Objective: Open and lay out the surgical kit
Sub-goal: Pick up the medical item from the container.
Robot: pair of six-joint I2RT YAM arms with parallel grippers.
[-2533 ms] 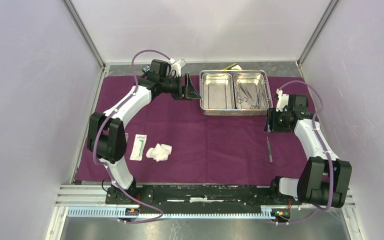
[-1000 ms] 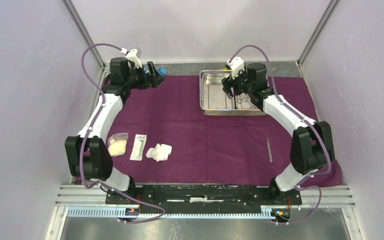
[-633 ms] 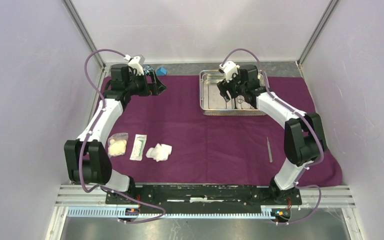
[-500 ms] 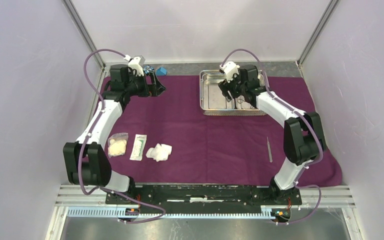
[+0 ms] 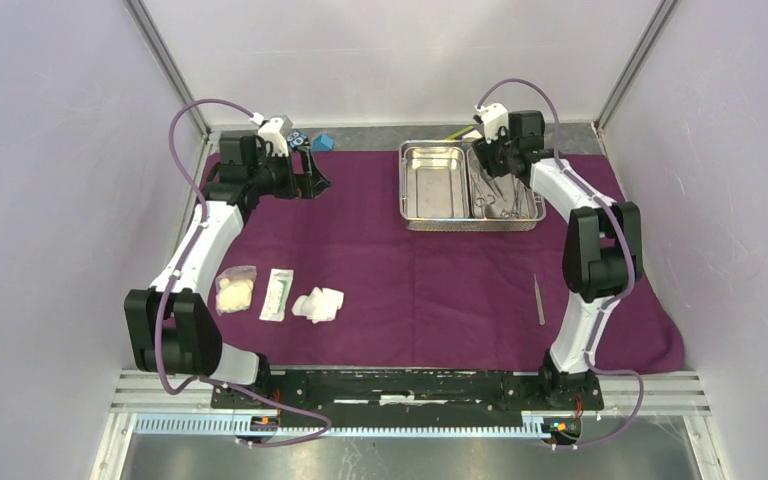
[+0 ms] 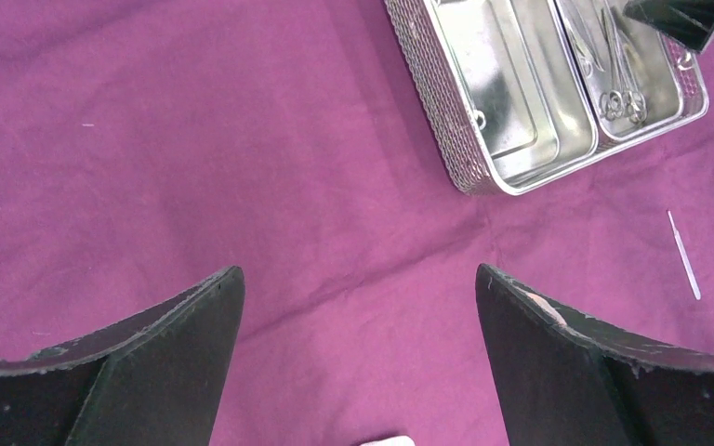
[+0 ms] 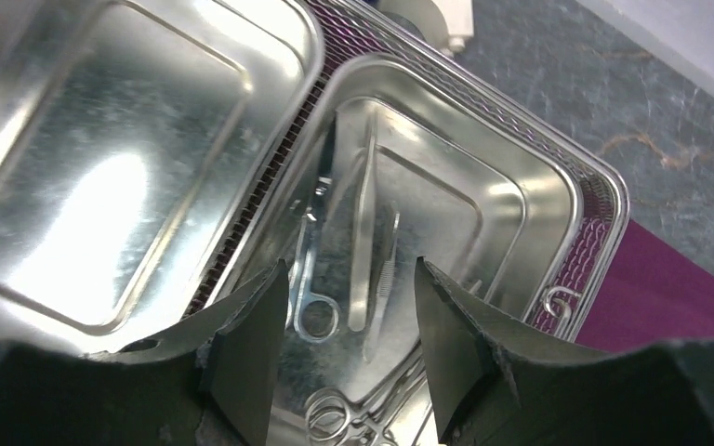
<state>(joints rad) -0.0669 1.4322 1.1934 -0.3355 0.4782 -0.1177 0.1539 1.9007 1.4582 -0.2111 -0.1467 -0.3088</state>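
Note:
The dark-purple cloth wrap (image 5: 430, 270) lies spread flat over the table. On its far side stands the steel tray (image 5: 470, 226); its left compartment is bare. Ringed clamps (image 5: 497, 196) and tweezers (image 7: 363, 242) lie in its right compartment. My right gripper (image 5: 491, 160) hovers over that compartment's far end, open, fingers astride the tweezers (image 7: 351, 269) and holding nothing. My left gripper (image 5: 312, 172) hangs open above the cloth's far left corner (image 6: 358, 279). A gauze wad (image 5: 318, 304), a flat white packet (image 5: 278, 294) and a clear pouch (image 5: 235, 291) lie near left. One slim steel tool (image 5: 539, 299) lies near right.
A small blue block (image 5: 327, 142) sits on the grey table beyond the cloth, by my left gripper. A yellow-tipped item (image 5: 462, 131) lies behind the tray. Purple walls and metal frame posts close in three sides. The tray's mesh rim (image 7: 604, 186) stands raised.
My right gripper has swung from the tray's left compartment to over the right one. The left gripper has moved left, away from the tray.

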